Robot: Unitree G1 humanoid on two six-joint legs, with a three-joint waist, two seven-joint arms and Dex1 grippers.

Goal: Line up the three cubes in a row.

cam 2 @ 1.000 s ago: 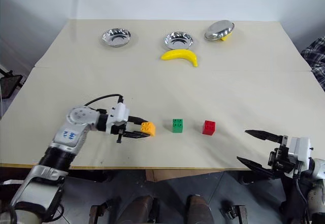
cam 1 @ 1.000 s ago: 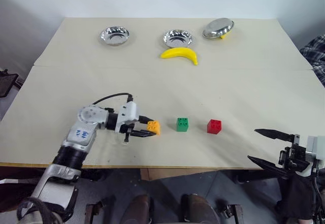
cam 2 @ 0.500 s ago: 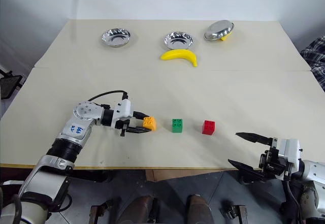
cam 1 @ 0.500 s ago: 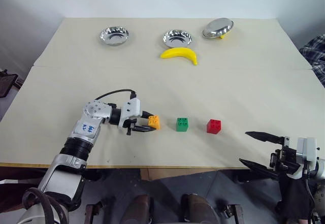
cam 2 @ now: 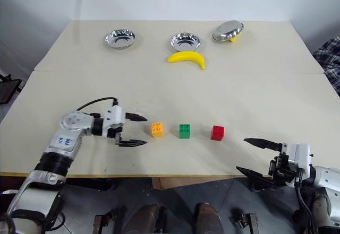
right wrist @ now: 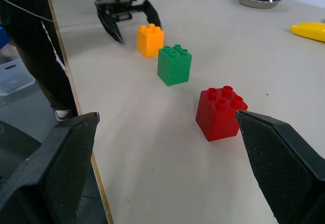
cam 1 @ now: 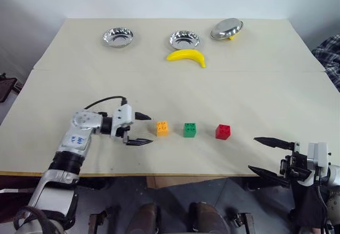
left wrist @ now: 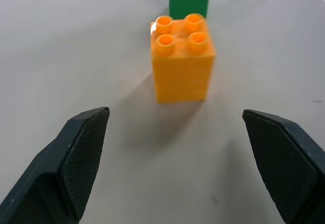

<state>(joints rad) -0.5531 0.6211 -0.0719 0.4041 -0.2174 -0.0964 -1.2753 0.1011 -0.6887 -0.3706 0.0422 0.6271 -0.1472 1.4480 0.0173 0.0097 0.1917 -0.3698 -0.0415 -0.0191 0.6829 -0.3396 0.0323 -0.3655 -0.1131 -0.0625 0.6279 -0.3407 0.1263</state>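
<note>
A bare robot test room: a plain beige table point(cam 1: 255, 80) against blank white walls, with metal bowls point(cam 1: 118, 36) and a toy banana point(cam 1: 186, 57) at twelve o'clock.

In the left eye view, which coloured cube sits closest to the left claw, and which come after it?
From the left claw:
1. Orange cube, just beside its open tips.
2. Green cube, middle of the row.
3. Red cube, far end, toward the right claw.
</note>
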